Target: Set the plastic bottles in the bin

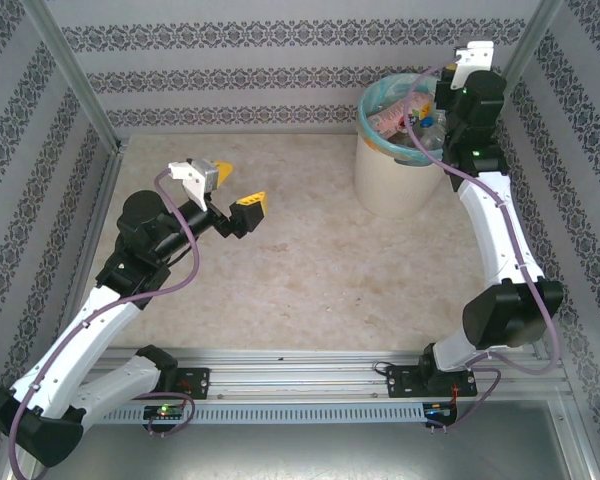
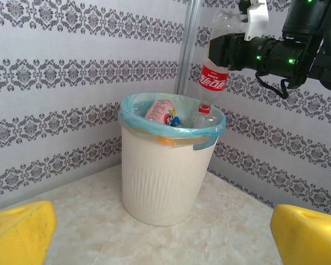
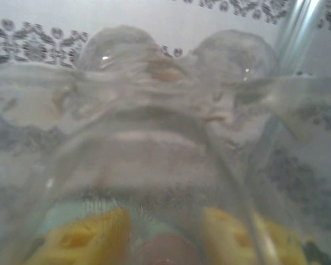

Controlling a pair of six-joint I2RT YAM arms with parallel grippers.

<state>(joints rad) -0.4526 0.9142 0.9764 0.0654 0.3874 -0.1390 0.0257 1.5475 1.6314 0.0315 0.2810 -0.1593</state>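
The cream-white bin (image 2: 163, 176) with its turquoise liner stands at the far right of the table (image 1: 310, 270). In the top view the bin (image 1: 395, 185) holds several bottles, one with a pink label (image 2: 161, 112). My right gripper (image 2: 231, 49) hangs over the bin's rim, shut on a clear bottle with a red label (image 2: 214, 77) held upside down, cap just inside the bin. In the right wrist view that bottle (image 3: 154, 138) covers the lens, and my yellow fingers (image 3: 83, 240) show through it. My left gripper (image 1: 242, 186) is open and holds nothing, hovering over the table's left half.
Patterned walls close the table on three sides, with a metal post (image 2: 187, 49) in the corner behind the bin. The left gripper's yellow fingers (image 2: 19, 232) frame bare marbled tabletop in front of the bin.
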